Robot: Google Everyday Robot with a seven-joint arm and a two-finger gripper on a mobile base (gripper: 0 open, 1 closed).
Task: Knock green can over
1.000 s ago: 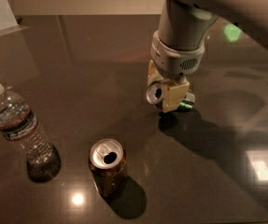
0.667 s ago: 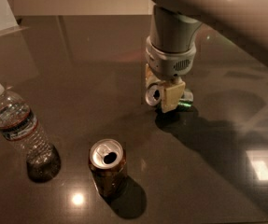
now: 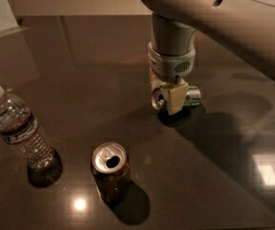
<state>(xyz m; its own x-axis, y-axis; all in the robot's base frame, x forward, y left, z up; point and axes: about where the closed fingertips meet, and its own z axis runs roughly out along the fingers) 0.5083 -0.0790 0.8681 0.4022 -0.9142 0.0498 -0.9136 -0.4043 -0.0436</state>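
Observation:
The green can (image 3: 193,96) lies on its side at the table's middle right, its silver top (image 3: 158,99) pointing left. My gripper (image 3: 171,98) comes straight down from the pale arm above and is opening around the can. One pale finger (image 3: 176,99) crosses the front of the can's body and the other is behind it. The can's dark shadow sits right beneath it on the table.
A brown can (image 3: 109,170) with a wide silver top stands upright at the front centre. A clear water bottle (image 3: 19,131) with a white cap stands at the front left. The dark glossy table (image 3: 79,71) reflects lights. The pale arm (image 3: 223,13) spans the upper right.
The arm and wrist have shifted slightly to the left. The green can stays tipped sideways. The brown can and the bottle have not moved.

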